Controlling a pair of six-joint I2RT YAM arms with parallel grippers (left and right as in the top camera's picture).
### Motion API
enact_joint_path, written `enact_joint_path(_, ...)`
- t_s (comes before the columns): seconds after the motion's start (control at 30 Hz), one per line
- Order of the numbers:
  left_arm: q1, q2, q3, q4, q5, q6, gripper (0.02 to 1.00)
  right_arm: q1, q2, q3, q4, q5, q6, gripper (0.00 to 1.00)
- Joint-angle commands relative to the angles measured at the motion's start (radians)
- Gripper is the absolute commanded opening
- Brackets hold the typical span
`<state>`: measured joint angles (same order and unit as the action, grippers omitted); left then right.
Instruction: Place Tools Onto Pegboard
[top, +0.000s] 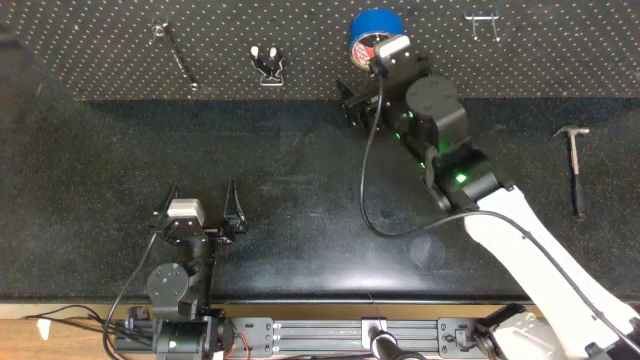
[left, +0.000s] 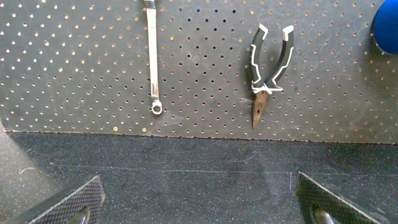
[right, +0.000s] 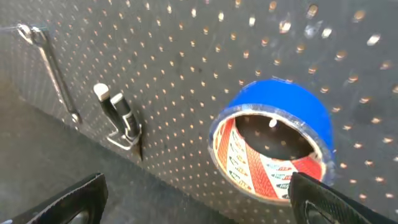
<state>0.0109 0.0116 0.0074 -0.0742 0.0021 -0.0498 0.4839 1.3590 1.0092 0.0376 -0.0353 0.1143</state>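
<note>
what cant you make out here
Tape roll: top view, partly covered by the right arm's wrist; left wrist view, cut off by the picture's edge.
Wrench: left wrist view, upper end cut off by the picture's edge.
What holds the tape roll up: top view, hidden behind the roll.

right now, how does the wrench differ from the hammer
The wrench hangs on the pegboard; the hammer lies on the table, off the board. The wrench is one slim silver bar; the hammer has a dark handle and a metal head. Both are long hand tools.
</note>
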Motion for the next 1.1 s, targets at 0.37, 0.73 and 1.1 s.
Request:
enact_joint_path(0.37, 0.005, -0.008, -0.002, -0.008, 0.01, -0.005, 0.996, -0.554, -0.184, -0.003, -0.853, -0.009, -0.096, 0.95)
enact_joint_path(0.73, 0.005, -0.008, -0.002, -0.008, 0.01, -0.005, 0.996, -1.045, 0.076, -0.003, -0.969, -0.009, -0.557, 0.952)
enact_joint_path(1.1, 0.005, -0.008, -0.002, -0.008, 0.01, -0.005, 0.996, -1.131, 0.313, -0.003, -0.801, -0.009, -0.793, 0.952)
